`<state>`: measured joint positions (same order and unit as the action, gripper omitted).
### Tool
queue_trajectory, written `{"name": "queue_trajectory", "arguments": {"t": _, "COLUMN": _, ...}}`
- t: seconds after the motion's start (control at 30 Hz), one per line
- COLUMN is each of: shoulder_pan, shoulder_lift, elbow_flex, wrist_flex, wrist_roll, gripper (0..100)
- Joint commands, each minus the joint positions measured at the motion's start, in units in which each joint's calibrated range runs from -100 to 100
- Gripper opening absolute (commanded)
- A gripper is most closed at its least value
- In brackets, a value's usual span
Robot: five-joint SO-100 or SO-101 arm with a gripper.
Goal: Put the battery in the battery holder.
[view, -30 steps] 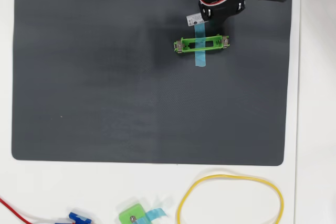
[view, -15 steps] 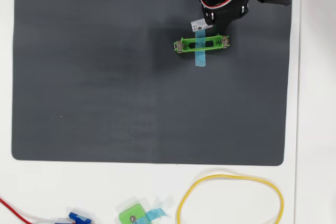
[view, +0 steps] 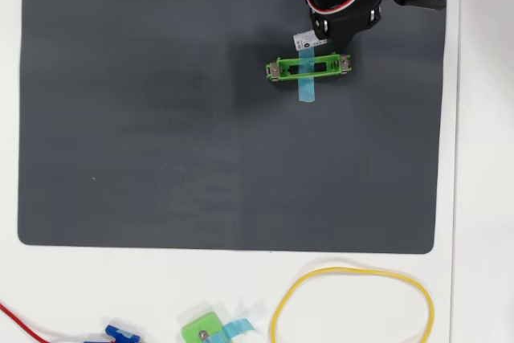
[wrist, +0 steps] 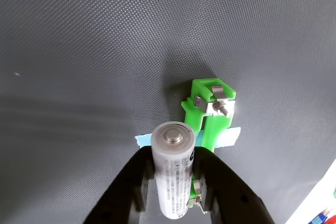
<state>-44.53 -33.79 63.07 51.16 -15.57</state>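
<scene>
The gripper (wrist: pixel 176 195) holds the battery (wrist: pixel 173 174) tight between its two black fingers (wrist: pixel 137 182). In the wrist view the battery lies along the gripper, with its nubbed silver end facing the camera. The fingers squeeze its sides, and both ends seem to stick out free. I think that helps, because the ends have to meet the metal bits in the holder.

The battery holder (view: pixel 309 67) is a thin green frame on the dark gray mat (view: pixel 161 118). A strip of light blue tape (view: pixel 305 78) crosses its middle, and I think the tape keeps the holder from sliding when something pushes on it. A shiny metal clip (wrist: pixel 218 103) sits at the holder's far end in the wrist view.

In the overhead view the battery (view: pixel 305 38) pokes out from under the black arm, just above the holder's long top edge. It is tilted, not lined up with the holder. It looks close to the holder but not inside it, so the job is not done yet. I cannot tell if it touches the frame.

Next the battery probably needs to turn flat and straight along the holder, then go down between the two metal ends. If it stays crooked, it may catch on the green edge.

Below the holder, off the mat on the white table (view: pixel 482 198), lie a yellow loop (view: pixel 277 311) and a smaller green piece (view: pixel 201 331).
</scene>
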Motion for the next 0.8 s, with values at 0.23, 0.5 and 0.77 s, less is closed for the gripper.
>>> {"name": "queue_trajectory", "arguments": {"t": 0.23, "shoulder_pan": 0.36, "shoulder_lift": 0.23, "elbow_flex": -1.48, "wrist_flex": -0.9, "wrist_roll": 1.23, "gripper": 0}}
{"name": "queue_trajectory", "arguments": {"t": 0.5, "shoulder_pan": 2.13, "shoulder_lift": 4.66, "elbow_flex": -3.24, "wrist_flex": -1.08, "wrist_roll": 1.23, "gripper": 0}}
{"name": "queue_trajectory", "arguments": {"t": 0.77, "shoulder_pan": 3.27, "shoulder_lift": 4.92, "elbow_flex": -3.42, "wrist_flex": -3.17, "wrist_roll": 2.48, "gripper": 0}}
